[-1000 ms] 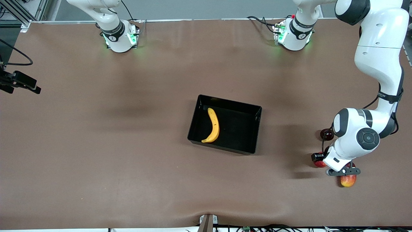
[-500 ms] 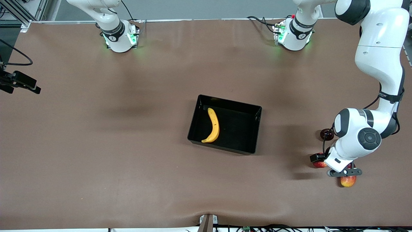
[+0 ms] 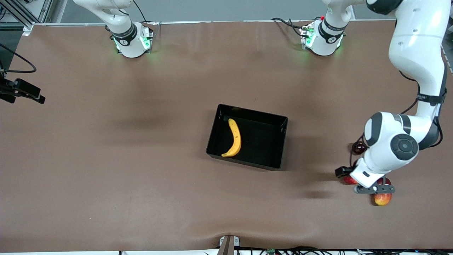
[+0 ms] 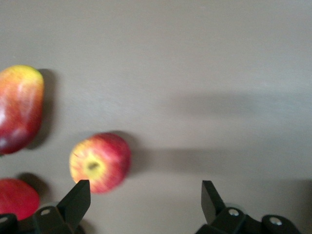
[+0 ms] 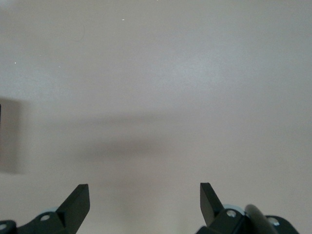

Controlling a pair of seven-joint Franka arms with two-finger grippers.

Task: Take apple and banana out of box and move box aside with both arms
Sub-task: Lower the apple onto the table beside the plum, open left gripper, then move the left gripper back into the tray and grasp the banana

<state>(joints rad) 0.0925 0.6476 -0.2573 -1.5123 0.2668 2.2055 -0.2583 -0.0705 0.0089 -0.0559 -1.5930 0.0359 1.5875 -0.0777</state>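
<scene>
- front view: the banana (image 3: 234, 138) lies in the black box (image 3: 280, 141) mid-surface, not yet taken out; the left gripper (image 3: 373, 188) hovers over the fruit cluster at the left arm's end.
- left wrist view: jaws released, the apple (image 4: 100, 162) sits free on the brown surface (image 4: 204, 73) beside a mango (image 4: 18, 108), apparently just deposited.
- right wrist view: the right gripper (image 5: 144, 201), jaws spread and empty, waits over bare surface.

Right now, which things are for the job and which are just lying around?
For the job: shallow black plastic box, in the middle; curved yellow banana inside it; small red-and-yellow apple, out on the brown table below the open left gripper; open right gripper, waiting over the table.
Just lying about: oblong red-and-yellow mango and plain round red fruit, beside the apple.
</scene>
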